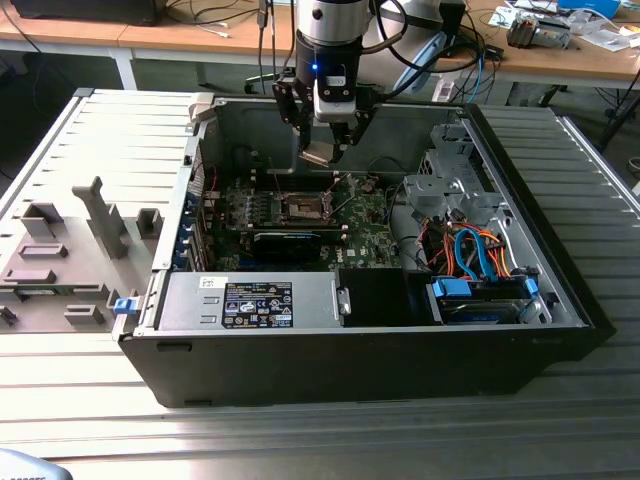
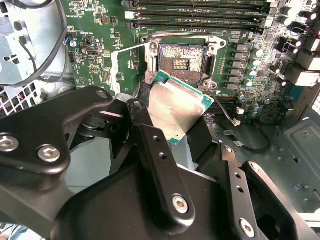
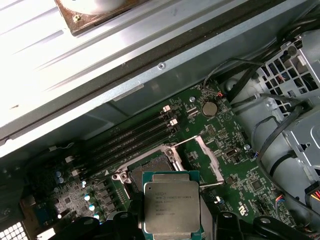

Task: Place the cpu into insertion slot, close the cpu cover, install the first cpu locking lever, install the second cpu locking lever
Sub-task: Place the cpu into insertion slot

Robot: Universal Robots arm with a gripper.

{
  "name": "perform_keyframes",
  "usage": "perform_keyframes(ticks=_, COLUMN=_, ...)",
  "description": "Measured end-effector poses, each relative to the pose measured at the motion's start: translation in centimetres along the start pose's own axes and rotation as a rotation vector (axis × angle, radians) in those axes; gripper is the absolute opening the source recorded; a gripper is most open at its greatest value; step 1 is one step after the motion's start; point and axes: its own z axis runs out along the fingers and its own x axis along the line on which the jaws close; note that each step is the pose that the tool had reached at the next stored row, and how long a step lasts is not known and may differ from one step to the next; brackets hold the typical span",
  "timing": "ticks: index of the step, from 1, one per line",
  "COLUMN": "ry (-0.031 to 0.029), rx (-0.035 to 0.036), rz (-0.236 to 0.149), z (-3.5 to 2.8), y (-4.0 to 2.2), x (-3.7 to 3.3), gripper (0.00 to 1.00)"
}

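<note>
Cpu [image 2: 180, 107] [image 3: 171, 207] [image 1: 318, 155]: square chip, grey metal lid, green edge. It hangs in the air over the board and is not seated. Metal lid faces both wrist cams. The jaws of the gripper [image 2: 175, 131] [image 1: 322, 150] pinch it by two opposite edges, black fingers [image 2: 150, 145] either side.

Insertion slot [image 2: 181, 62] [image 3: 150, 170] [image 1: 300, 207]: empty, dark brown pin field exposed, silvery rim round it. It lies below the chip and apart from it. In the first wrist view the chip hides part of it.

Cpu cover [image 3: 209, 155] [image 2: 114, 70]: thin silvery frame, swung up and open at one side of the slot, not over it.

Motherboard [image 2: 100, 45] [image 1: 370, 235]: green, lies flat on the floor of the case [image 1: 520, 200]. Long black memory slots [image 3: 135, 135] [image 2: 200, 10] run alongside the slot. Coin cell [image 3: 209, 108] sits near the cover hinge side.

Case: open, lying on its side on the slatted metal worktop [image 1: 300, 420]. Labelled PSU [image 1: 250, 302] sits along the near wall. Drive cage w/ blue and orange cables [image 1: 475, 255] sits toward the exterior view's right.

Grey fixture plate w/ upright blocks [image 1: 70, 250] lies on the worktop, just beside the case, at the exterior view's left.
</note>
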Motion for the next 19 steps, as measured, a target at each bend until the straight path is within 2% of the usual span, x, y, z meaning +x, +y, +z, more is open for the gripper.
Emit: perform_keyframes(ticks=19, ry=-0.0008, rx=-0.0001, rz=0.009, z=0.01, y=0.00, x=0.00, gripper=0.55)
